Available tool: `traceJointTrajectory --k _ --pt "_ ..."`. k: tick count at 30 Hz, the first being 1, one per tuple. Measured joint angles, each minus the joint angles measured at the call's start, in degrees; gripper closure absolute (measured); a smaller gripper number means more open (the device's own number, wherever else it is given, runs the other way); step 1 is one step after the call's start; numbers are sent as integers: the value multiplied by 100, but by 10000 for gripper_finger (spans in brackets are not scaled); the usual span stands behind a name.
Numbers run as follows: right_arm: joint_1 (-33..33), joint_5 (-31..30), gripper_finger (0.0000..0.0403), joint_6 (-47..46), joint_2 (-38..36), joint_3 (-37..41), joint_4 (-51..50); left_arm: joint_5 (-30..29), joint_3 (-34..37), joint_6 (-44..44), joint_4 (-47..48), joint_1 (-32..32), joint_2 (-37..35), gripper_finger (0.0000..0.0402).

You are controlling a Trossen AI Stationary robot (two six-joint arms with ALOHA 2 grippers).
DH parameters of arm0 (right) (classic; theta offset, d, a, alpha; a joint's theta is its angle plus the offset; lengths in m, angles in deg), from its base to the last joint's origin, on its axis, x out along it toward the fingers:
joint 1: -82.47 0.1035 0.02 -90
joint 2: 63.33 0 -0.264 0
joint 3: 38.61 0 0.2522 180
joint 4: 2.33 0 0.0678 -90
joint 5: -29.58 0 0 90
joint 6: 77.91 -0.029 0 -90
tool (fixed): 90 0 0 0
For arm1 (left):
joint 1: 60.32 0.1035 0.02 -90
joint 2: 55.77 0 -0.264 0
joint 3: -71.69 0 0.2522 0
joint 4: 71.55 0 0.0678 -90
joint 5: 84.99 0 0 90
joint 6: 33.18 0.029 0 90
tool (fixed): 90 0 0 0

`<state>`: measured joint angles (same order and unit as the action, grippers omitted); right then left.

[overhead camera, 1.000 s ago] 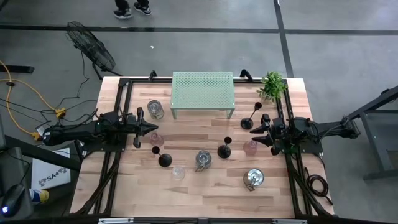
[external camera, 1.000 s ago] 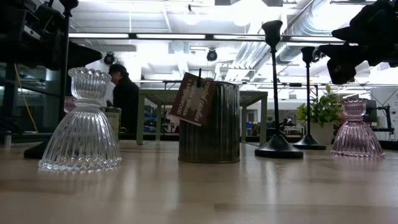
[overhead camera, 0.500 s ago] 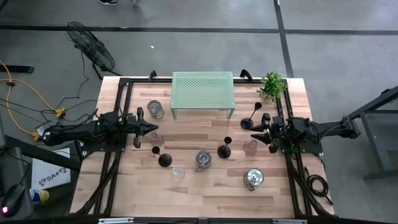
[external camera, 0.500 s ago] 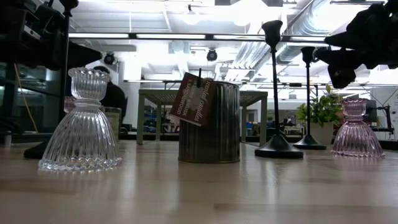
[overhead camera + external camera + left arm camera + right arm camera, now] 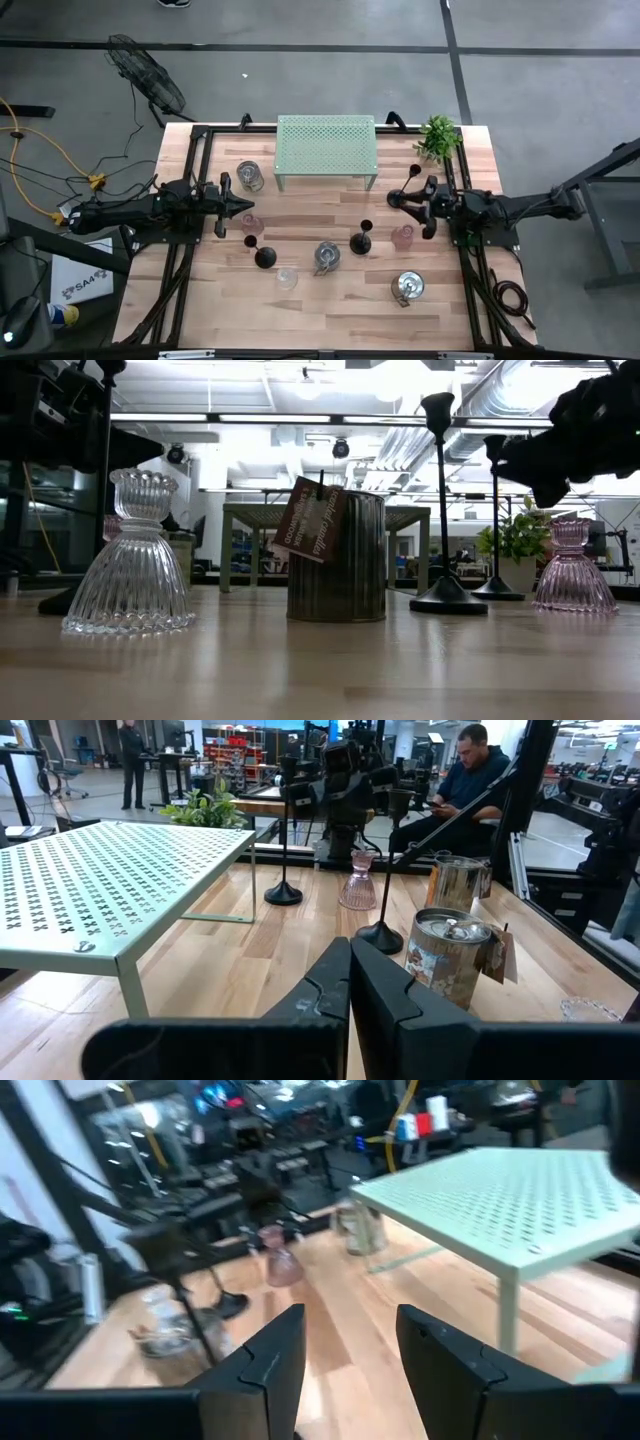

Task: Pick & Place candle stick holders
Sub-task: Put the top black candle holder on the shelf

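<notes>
Three black candlesticks stand on round bases: one beside my right gripper (image 5: 398,192), one mid-table (image 5: 360,241), one nearer the left (image 5: 263,256). Silvery jars (image 5: 326,257) (image 5: 407,288) (image 5: 250,176), pink glass cups (image 5: 403,237) (image 5: 250,223) and a clear cup (image 5: 287,277) rest on their bottoms. My left gripper (image 5: 246,205) is shut and level at the left side, with nothing in it (image 5: 350,982). At the right side my right gripper (image 5: 405,205) is open; its wrist view (image 5: 350,1350) shows only bare tabletop between the fingers.
A pale green perforated shelf (image 5: 326,150) stands at the far middle, and a small leafy plant (image 5: 438,137) at the far right corner. Bare wood lies along the near edge. A person sits beyond the table (image 5: 480,770).
My right gripper has swung toward the table's far edge and a little toward the left. It now points at the shelf's end and stands close to the far-right black candlestick. No object has moved.
</notes>
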<state>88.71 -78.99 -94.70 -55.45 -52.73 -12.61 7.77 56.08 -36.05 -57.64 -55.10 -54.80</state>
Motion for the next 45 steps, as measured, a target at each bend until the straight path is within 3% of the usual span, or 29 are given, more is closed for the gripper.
traceJointTrajectory --k 6,15,34,45 --pt "0 -412 253 -676 546 -2 13 0 0 0 0 2 1 402" --pt "0 -395 266 -1897 1369 -384 -712 0 0 0 0 2 0 402" --pt "2 -475 313 -3016 2328 -2059 -3839 0 1 -2 1 1 1 402" --pt "-3 -776 314 -2965 2682 -2174 -3945 0 1 -1 0 1 0 402"
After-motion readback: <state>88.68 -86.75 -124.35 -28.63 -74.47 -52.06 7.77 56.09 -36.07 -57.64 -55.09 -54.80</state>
